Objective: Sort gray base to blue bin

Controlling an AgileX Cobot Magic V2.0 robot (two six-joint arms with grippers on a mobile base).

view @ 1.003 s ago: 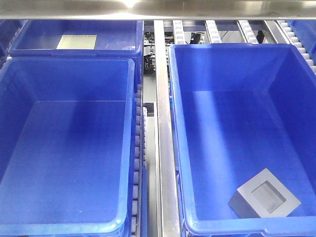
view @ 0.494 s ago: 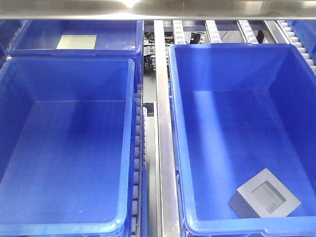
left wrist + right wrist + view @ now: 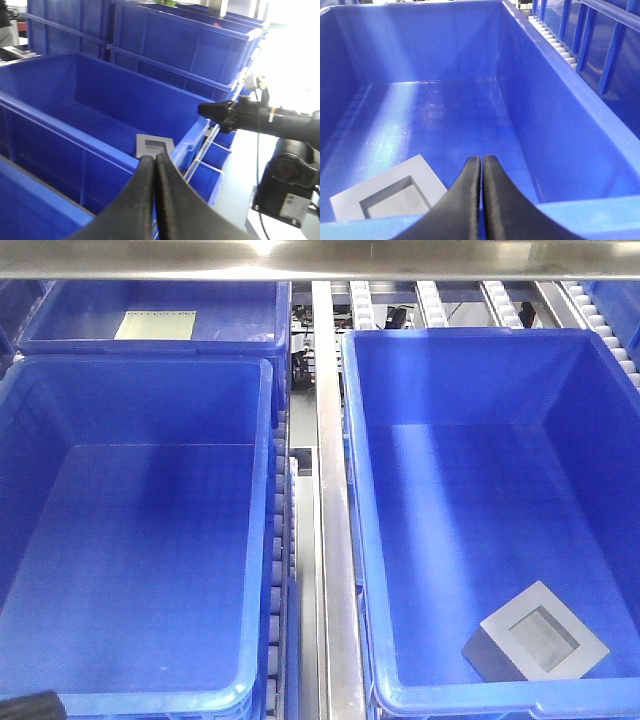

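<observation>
The gray base (image 3: 535,645) lies flat on the floor of the right blue bin (image 3: 480,370), by the middle of its near wall, recess facing up. It also shows in the left wrist view as the gray base (image 3: 154,146), beyond my left gripper (image 3: 154,158), which is shut and empty, outside the bin's near wall (image 3: 75,150). My right gripper (image 3: 481,159) is shut and empty above the bin's near rim (image 3: 600,210), with the gray base (image 3: 385,195) down to its left. A dark tip (image 3: 30,706) shows at the front view's bottom left corner.
A second blue bin (image 3: 130,540) stands on the left, with a third (image 3: 230,300) behind it holding a pale sheet (image 3: 155,325). A metal rail (image 3: 330,490) runs between the bins. Roller tracks (image 3: 600,320) lie at the back right. The right arm (image 3: 280,120) reaches across in the left wrist view.
A dark tip has come into the bottom left corner of the front view. The gray base and the bins have not moved.
</observation>
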